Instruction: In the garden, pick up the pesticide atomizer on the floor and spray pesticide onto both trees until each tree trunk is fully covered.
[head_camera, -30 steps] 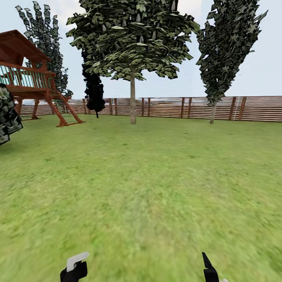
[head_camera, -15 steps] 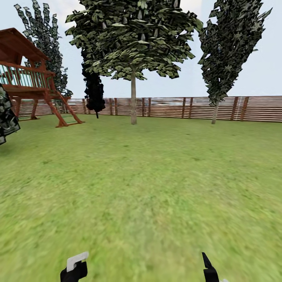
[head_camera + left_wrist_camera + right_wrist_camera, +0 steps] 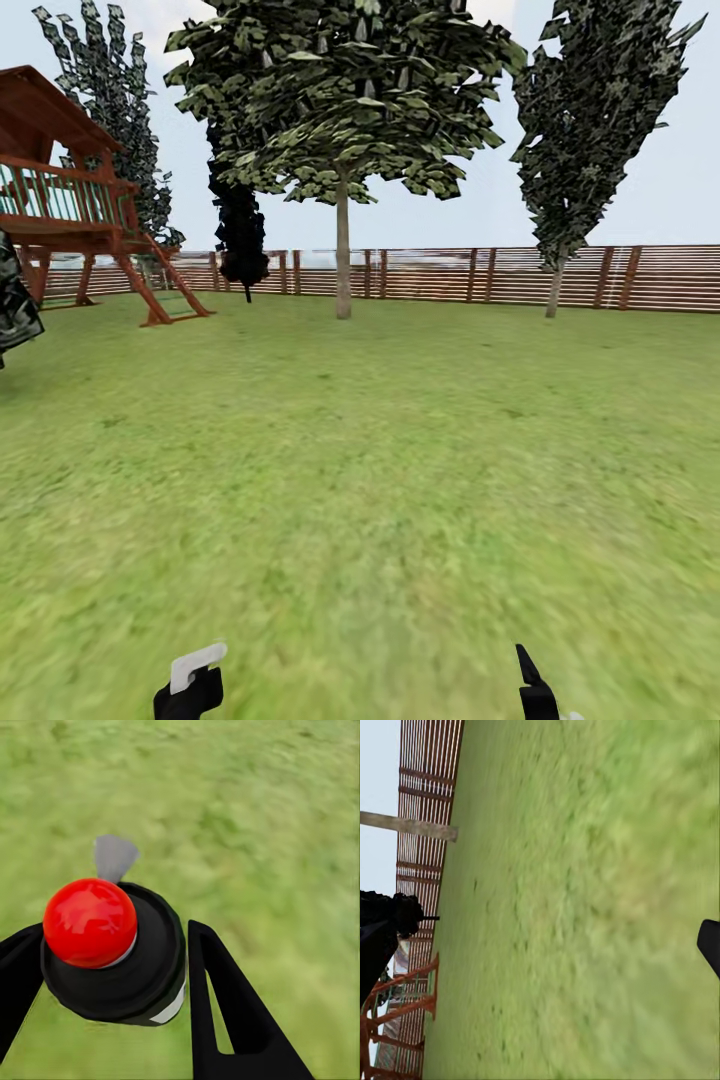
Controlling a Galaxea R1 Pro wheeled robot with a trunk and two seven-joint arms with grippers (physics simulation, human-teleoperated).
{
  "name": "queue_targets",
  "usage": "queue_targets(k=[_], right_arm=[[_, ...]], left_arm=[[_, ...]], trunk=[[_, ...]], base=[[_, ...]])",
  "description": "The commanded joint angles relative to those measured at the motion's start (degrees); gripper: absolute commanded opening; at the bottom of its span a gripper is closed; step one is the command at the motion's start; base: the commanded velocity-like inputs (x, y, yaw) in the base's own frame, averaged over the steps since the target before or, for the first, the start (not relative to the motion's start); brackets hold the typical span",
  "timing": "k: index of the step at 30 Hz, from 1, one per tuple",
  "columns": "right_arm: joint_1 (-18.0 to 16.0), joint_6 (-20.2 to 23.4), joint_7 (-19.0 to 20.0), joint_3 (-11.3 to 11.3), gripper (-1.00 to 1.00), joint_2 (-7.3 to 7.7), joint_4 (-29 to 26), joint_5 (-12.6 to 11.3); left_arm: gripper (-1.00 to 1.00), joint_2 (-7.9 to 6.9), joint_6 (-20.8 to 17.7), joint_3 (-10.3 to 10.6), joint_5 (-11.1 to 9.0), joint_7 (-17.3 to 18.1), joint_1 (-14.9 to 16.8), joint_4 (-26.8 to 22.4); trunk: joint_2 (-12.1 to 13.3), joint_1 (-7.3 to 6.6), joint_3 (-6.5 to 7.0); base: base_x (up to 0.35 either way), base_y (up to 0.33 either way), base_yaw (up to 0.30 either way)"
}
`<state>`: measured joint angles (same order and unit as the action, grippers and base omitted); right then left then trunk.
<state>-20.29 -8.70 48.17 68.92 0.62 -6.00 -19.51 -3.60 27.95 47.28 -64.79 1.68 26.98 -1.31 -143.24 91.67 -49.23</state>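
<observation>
Holding atomizer (image 3: 112, 952) upright, nozzle forward, left gripper (image 3: 112, 975) clamped; right gripper (image 3: 540, 690) state unclear.

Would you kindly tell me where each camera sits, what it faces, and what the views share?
Head view: on the robot's head, facing across the lawn to a broad-crowned tree and the fence; left gripper and right gripper at the bottom edge.
Left wrist view: by the left gripper, looking down at grass; fingers flank the red-capped atomizer.
Right wrist view: by the right gripper, rolled sideways, facing lawn and fence.
Shared: lawn everywhere.
</observation>
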Motion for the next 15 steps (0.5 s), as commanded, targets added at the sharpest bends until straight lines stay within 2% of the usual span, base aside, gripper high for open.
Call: queue_targets(k=[1, 15], right_arm=[[0.0, 0.0, 0.0, 0.0, 1.00, 0.00, 0.0, 0.0], [0.0, 0.0, 0.0, 0.0, 1.00, 0.00, 0.0, 0.0]], left_arm=[[-1.00, 0.00, 0.0, 0.0, 0.0, 0.0, 0.0, 0.0], [-1.00, 0.00, 0.0, 0.0, 0.0, 0.0, 0.0, 0.0]], trunk=[[0.0, 0.00, 0.00], [0.0, 0.00, 0.00]], base=[[0.322, 0.118, 0.000], [0.322, 0.118, 0.000]])
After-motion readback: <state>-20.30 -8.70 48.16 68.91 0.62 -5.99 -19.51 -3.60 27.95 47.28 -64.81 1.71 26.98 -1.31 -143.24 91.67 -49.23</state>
